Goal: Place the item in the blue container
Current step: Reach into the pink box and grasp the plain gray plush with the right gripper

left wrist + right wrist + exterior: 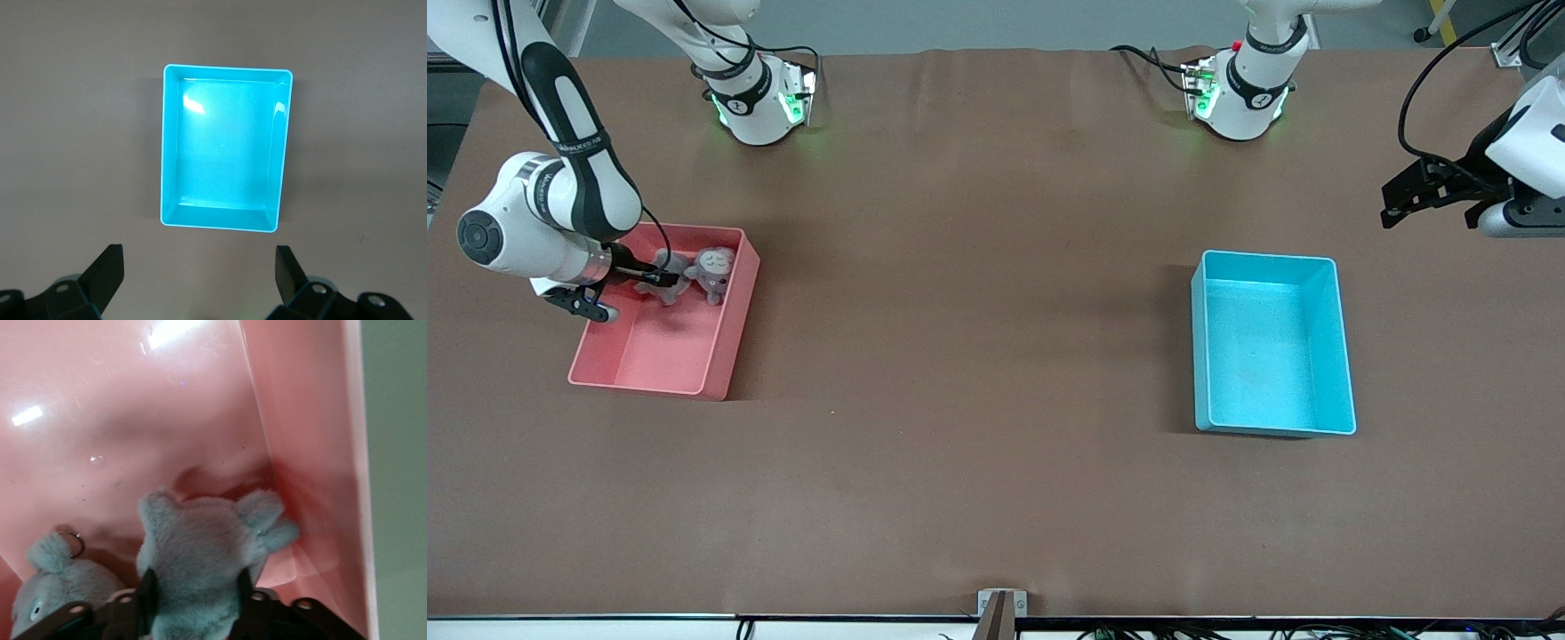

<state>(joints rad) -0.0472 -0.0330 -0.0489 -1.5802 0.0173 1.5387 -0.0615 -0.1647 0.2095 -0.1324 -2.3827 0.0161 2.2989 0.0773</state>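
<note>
The right gripper [660, 279] is down in the pink rectangular plastic bin [720, 356] near the table's right-arm end, its fingers closing on a grey plush toy [200, 570]; the toy's lower part is cut off in the right wrist view. The left gripper [199, 267] hangs with fingers apart, waiting near the light blue rectangular plastic bin [1343, 356] toward the left arm's end.

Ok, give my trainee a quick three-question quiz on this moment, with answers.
1. True or false: the blue container already holds an item.
2. Which bin is the grey plush toy in: A) pink bin, B) blue container, C) neither?
3. Which gripper has its jaws around the toy?

Key:
1. False; it is empty.
2. A.
3. The right gripper, down in the pink bin; the left gripper waits open above the blue container.
</note>
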